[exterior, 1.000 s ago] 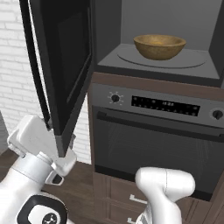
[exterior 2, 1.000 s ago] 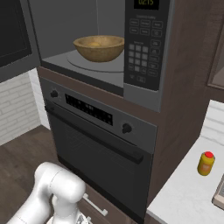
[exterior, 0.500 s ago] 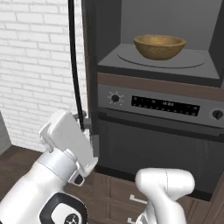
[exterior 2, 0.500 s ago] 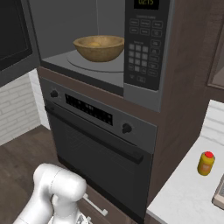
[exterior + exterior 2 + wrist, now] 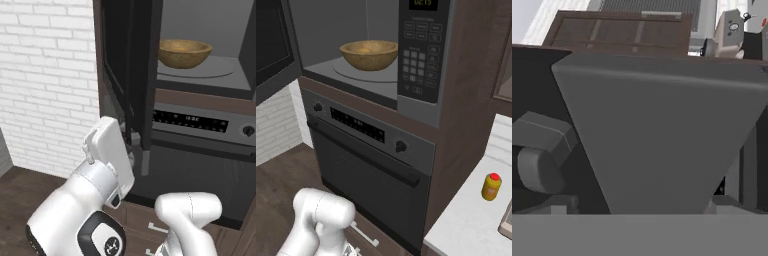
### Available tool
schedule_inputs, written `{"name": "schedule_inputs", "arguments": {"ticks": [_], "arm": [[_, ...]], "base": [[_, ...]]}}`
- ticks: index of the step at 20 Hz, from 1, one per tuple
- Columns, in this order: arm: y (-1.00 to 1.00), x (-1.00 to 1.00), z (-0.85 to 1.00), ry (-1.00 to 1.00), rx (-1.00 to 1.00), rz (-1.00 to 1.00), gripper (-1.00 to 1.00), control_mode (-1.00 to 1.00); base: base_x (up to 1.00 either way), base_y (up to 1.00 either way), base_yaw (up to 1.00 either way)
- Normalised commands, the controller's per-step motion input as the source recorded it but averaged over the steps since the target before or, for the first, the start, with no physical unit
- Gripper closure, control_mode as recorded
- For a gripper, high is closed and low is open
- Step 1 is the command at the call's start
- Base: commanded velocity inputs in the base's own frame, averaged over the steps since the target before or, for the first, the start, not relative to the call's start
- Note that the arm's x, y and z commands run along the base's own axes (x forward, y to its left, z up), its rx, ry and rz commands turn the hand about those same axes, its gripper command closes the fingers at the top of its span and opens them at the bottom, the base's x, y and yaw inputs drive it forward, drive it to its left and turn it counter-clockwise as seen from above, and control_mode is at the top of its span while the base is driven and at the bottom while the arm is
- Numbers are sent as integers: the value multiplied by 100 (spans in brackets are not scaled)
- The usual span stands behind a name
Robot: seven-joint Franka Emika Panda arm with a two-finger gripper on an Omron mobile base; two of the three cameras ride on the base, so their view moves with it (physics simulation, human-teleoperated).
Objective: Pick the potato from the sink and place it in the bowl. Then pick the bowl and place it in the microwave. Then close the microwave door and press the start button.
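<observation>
White brick wall left of the microwave; bowl sat inside on the turntable. Door half-swung, pushed by the tool, grip state unclear. Next: push fully shut, then press start.

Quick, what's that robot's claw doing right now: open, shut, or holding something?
Gripper: pressed against the lower edge of the microwave door, with nothing visibly held; whether it is open or shut cannot be told.
</observation>
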Motion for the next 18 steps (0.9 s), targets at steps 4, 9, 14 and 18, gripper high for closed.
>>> {"name": "schedule_inputs", "arguments": {"ticks": [4,9,14,18], "arm": [[-59,-26,27,0,13,-1,-100,-100],[-50,-17,37,0,9,-4,-100,-100],[-47,-7,39,1,8,-3,-100,-100],[-40,0,32,7,6,-1,-100,-100]], "base": [[0,0,0],[0,0,0],[0,0,0],[0,0,0]]}}
